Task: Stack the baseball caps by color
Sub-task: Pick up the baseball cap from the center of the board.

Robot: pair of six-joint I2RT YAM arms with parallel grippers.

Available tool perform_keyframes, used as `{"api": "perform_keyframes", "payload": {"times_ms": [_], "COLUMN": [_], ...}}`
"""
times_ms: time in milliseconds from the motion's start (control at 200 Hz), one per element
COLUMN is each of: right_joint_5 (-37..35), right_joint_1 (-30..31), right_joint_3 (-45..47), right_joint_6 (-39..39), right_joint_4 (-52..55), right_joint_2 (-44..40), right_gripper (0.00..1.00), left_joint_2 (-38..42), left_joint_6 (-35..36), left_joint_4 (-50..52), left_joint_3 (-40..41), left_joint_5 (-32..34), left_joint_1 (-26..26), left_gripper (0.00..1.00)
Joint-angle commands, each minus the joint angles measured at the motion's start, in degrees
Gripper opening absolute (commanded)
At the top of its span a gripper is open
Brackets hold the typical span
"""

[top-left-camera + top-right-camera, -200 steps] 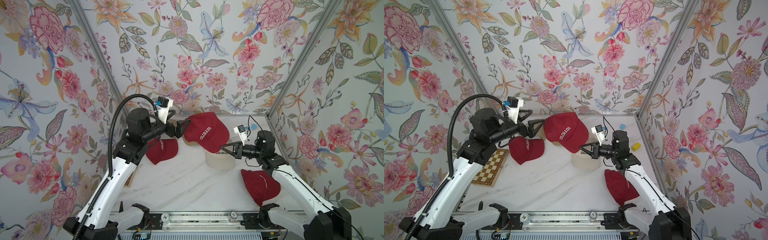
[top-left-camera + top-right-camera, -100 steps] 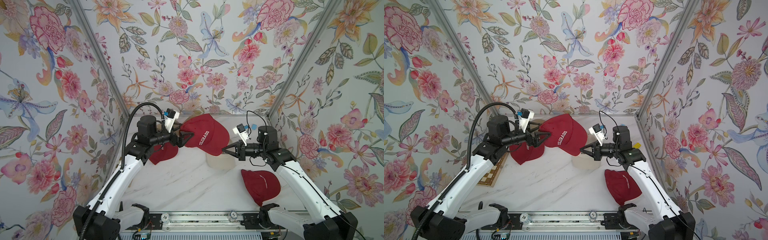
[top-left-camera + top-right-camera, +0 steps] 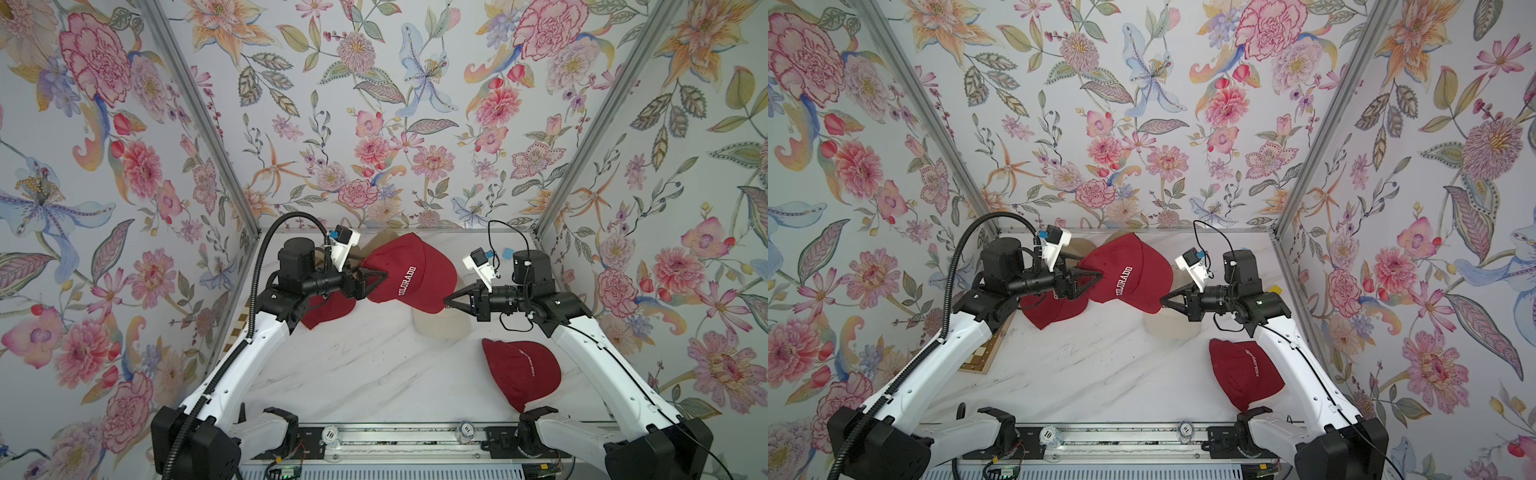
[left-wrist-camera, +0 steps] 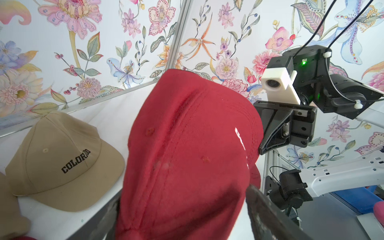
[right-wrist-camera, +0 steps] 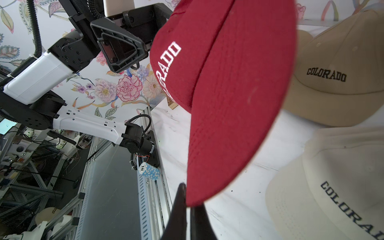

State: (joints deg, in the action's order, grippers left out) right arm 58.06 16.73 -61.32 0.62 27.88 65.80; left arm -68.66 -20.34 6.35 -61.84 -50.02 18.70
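A dark red baseball cap (image 3: 411, 270) (image 3: 1129, 274) hangs in the air between my two arms. My right gripper (image 3: 445, 300) (image 5: 188, 199) is shut on the tip of its brim (image 5: 228, 124). My left gripper (image 3: 384, 275) (image 4: 182, 207) stands open, its jaws wide on either side of the cap's back (image 4: 187, 155). A second red cap (image 3: 328, 311) lies under my left arm, a third (image 3: 523, 374) at the front right. A cream cap (image 3: 440, 326) (image 5: 332, 176) lies below the held brim. A tan cap (image 4: 62, 158) (image 5: 332, 72) sits near the back wall.
A checkered wooden board (image 3: 984, 353) lies at the table's left edge, partly under my left arm. Floral walls close in the back and both sides. Two poker chips (image 3: 330, 434) rest on the front rail. Another tan shape (image 4: 10, 207) shows beside the tan cap.
My left gripper has moved down, bringing its jaws around the back of the held red cap, and they have narrowed a little. The right gripper has kept its hold on the brim.
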Motion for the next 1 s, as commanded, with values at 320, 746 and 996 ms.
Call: {"api": "perform_keyframes", "payload": {"times_ms": [320,746,996], "right_joint_5": [-1.96,-3.31,-1.6], "right_joint_1": [0.02,-0.45,-0.57], "right_joint_3": [-1.19,0.93,3.58], "right_joint_6": [-1.49,-1.33,2.63], "right_joint_4": [-1.27,-1.64,-9.63], "right_joint_2": [0.88,1.39,0.64], "right_gripper": [0.0,0.0,0.0], "left_joint_2": [2.22,2.87,3.09], "left_joint_6": [0.21,2.67,1.27], "left_joint_4": [1.02,5.11,3.32], "left_joint_3": [-0.14,-3.23,-4.07], "left_joint_5": [0.33,3.49,3.64], "left_joint_1": [-0.5,-0.91,-0.95], "left_gripper": [0.55,0.1,0.0]}}
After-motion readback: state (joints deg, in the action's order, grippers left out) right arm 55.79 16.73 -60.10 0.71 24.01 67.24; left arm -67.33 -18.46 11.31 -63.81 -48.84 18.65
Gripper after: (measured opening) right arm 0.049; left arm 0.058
